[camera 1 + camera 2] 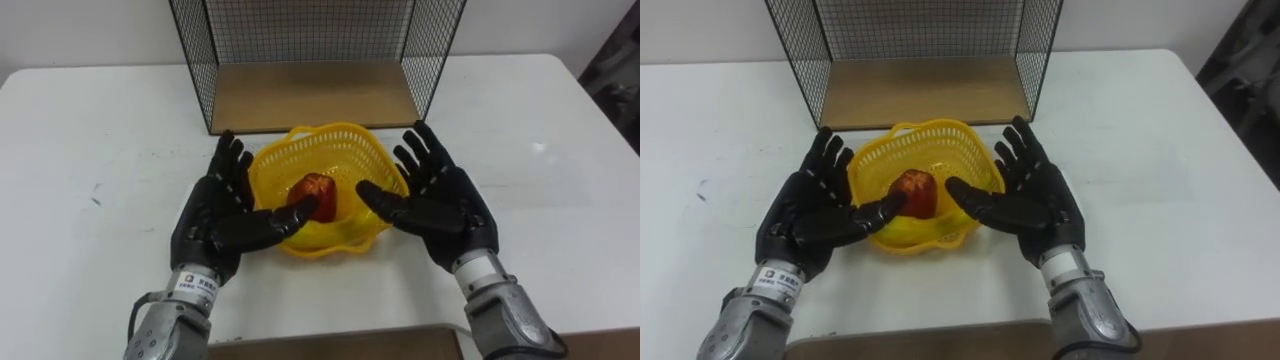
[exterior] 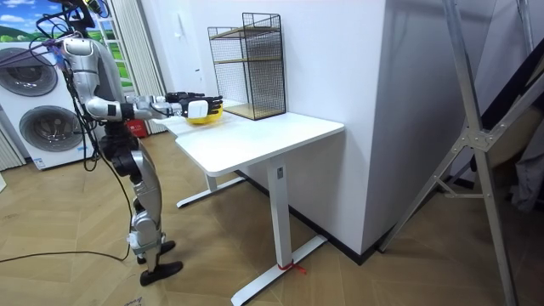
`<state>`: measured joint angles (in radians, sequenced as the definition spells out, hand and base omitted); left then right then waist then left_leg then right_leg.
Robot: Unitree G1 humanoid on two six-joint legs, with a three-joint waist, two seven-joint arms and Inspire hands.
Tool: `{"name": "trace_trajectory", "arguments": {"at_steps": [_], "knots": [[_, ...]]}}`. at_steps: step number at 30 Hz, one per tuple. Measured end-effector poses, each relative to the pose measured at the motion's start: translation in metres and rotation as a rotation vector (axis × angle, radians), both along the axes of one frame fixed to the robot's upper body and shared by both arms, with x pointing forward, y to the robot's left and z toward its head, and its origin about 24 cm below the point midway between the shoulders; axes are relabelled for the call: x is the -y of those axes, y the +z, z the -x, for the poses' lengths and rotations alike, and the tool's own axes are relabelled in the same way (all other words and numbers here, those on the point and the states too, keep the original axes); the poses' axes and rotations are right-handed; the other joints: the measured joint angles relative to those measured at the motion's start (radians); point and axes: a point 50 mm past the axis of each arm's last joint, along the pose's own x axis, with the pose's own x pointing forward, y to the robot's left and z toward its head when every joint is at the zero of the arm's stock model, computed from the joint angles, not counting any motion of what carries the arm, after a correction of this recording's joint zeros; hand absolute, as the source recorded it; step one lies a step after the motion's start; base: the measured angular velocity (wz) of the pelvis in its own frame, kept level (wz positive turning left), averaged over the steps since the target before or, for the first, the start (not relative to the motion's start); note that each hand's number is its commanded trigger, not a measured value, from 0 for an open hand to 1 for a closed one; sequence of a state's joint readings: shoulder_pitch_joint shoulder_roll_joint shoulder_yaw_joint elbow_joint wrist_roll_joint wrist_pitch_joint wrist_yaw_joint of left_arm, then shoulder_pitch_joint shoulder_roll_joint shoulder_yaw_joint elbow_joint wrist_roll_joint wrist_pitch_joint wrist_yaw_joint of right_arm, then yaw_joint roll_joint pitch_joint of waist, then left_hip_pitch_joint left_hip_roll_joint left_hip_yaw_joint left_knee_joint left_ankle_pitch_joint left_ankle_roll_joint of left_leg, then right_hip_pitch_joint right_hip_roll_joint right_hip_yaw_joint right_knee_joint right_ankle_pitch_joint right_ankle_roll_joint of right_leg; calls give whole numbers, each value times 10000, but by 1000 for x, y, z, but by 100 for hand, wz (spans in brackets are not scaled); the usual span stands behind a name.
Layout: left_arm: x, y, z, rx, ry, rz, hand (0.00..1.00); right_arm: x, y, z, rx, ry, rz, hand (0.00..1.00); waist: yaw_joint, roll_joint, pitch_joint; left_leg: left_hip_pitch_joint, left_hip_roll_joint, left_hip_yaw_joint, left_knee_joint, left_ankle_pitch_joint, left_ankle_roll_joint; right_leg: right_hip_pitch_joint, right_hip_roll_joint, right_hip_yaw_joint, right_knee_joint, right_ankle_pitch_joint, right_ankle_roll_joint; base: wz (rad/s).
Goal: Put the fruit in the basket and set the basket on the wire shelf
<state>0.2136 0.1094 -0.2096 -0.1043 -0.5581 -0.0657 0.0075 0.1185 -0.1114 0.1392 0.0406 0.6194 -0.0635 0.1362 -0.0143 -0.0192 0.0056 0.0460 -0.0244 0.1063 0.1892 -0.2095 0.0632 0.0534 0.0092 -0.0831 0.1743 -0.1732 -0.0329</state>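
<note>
A yellow plastic basket (image 1: 330, 150) (image 1: 930, 142) (image 2: 202, 118) sits on the white table (image 1: 90, 130), just in front of the black wire shelf (image 1: 310, 40) (image 2: 248, 59) with its wooden floor (image 1: 310, 95). Inside the basket lies a red fruit (image 1: 318, 190) (image 1: 916, 190). My left hand (image 1: 215, 215) (image 1: 810, 215) is open against the basket's left side, thumb reaching over the near rim. Open too, my right hand (image 1: 440, 200) (image 1: 1030, 195) flanks the right side, its thumb over the rim. In the room view I stand at the table's long front side with both arms stretched forward.
The wire shelf's mesh walls (image 1: 190, 60) rise on both sides of its open front. The brown floor shows beyond the table's near side. Washing machines (image 2: 38, 102) stand behind me in the room view.
</note>
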Motion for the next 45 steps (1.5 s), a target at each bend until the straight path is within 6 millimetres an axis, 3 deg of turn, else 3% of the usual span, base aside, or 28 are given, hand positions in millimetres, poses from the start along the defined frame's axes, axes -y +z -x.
{"name": "trace_trajectory", "arguments": {"at_steps": [12, 22, 33, 45], "knots": [[-1, -6, 5, -297, 41, -44, 0, -4, -1, 1, -41, 197, -1, 0, 187, 8, 9, -47, -2, -35, -3, -2, 0, -10, -2, -98, -21, 0, 1, 0], [8, -21, 13, -906, -419, -145, 0, -6, -15, 5, -642, 396, 115, 0, 128, 32, 31, -32, 0, -25, -43, -3, 0, -22, 4, -82, -19, 0, 1, 0], [8, -21, 12, -861, -504, -201, 0, -13, -19, 7, -801, 732, 74, 0, -117, -2, 49, -25, -4, -10, -58, -2, 0, -17, -3, -47, -50, 0, 1, 0], [13, -4, 0, 100, -490, -11, 0, -16, -20, 10, -646, 800, 351, 0, -187, -3, 75, -63, -8, -29, -24, -2, 1, -26, -5, -16, -41, 0, 1, 1]]}}
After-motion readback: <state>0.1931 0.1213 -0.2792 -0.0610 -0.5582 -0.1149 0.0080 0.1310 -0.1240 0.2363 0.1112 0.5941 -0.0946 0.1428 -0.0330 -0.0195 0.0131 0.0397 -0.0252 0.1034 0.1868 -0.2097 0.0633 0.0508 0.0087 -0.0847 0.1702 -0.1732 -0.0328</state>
